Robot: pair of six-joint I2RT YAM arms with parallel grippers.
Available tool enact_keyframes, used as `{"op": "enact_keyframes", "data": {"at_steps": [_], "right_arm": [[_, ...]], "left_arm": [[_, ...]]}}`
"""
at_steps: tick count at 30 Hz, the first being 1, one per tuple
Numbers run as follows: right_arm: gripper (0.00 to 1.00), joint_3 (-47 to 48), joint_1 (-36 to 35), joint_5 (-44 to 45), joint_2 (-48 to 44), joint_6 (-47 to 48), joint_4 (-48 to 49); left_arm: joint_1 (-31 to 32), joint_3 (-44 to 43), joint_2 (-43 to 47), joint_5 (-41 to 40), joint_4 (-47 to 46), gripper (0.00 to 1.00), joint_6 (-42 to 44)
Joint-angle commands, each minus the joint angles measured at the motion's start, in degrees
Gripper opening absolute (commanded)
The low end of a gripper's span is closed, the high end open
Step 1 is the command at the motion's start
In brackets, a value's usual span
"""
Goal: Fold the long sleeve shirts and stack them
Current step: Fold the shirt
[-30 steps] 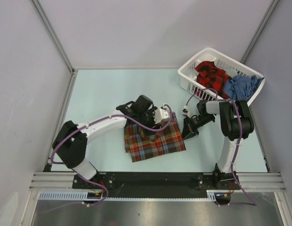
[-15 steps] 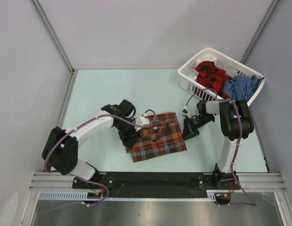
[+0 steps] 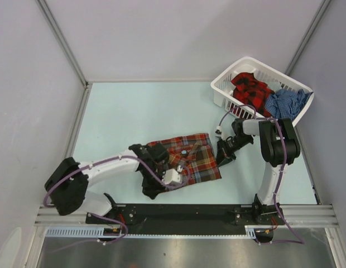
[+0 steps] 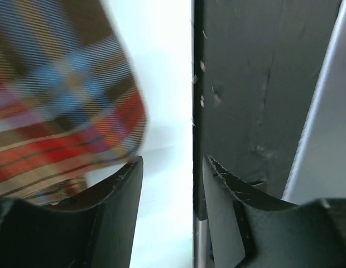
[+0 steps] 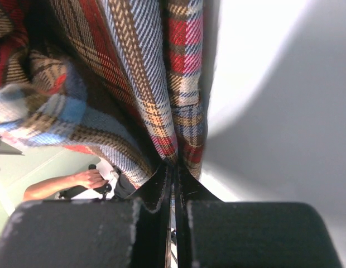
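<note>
Top view: the brown plaid shirt (image 3: 190, 159) lies on the bench (image 3: 123, 111), long axis left-to-right; the right hand (image 3: 223, 154) is at its right edge and the left hand (image 3: 153, 188) just off its near-left corner; left wrist: fingers apart, empty, shirt up-left; right wrist: fingers clamped on shirt fabric.

Left pincer (image 4: 172, 162) low, jaws parted; right arm bent, its pincer (image 5: 173, 167) clamped tight on plaid shirt (image 5: 134, 72).
</note>
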State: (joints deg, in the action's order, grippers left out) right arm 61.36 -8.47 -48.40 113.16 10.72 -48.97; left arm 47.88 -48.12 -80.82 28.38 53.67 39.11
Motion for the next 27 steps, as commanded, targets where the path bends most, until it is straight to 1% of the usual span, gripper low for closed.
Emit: {"op": "enact_keyframes", "data": {"at_steps": [1, 2, 3, 5, 6, 8, 14, 20, 25, 27], "right_arm": [[0.00, 1.57, -0.23, 2.26, -0.49, 0.35, -0.34], [0.00, 1.65, -0.23, 2.35, -0.49, 0.44, -0.34], [0.00, 1.65, -0.23, 2.43, -0.49, 0.44, -0.42], [0.00, 1.92, -0.32, 2.70, -0.22, 0.53, -0.69], [0.00, 1.92, -0.32, 2.79, -0.14, 0.62, -0.77], [0.00, 2.09, -0.32, 2.79, 0.21, 0.70, -0.86], [0.00, 2.27, -0.32, 2.88, 0.48, 0.79, -1.04], [0.00, 2.71, 0.38, 2.87, 0.74, 1.58, -1.74], [0.00, 3.23, 0.21, 3.23, 1.36, 2.20, -2.62], [0.00, 3.50, 0.12, 3.40, 1.71, 2.46, -2.88]], "left_arm": [[4.85, 7.04, 11.79, -8.76, -6.98, 0.55, 6.32], [7.47, 8.64, 18.09, -11.04, -11.96, 0.57, 7.98], [8.71, 9.96, 21.02, -13.15, -14.01, 0.58, 9.21], [12.57, 12.52, 25.77, -15.01, -18.05, 0.55, 11.24], [13.72, 12.70, 26.06, -15.63, -18.25, 0.54, 12.12], [16.97, 14.01, 24.84, -17.39, -20.95, 0.52, 14.40], [19.97, 14.98, 19.22, -18.62, -27.12, 0.52, 19.41], [20.15, 16.65, 16.04, -19.33, -25.11, 0.50, 26.26], [20.15, 18.93, 15.78, -19.85, -23.70, 0.54, 30.67], [20.15, 19.46, 14.64, -20.82, -23.70, 0.54, 31.99]]}}
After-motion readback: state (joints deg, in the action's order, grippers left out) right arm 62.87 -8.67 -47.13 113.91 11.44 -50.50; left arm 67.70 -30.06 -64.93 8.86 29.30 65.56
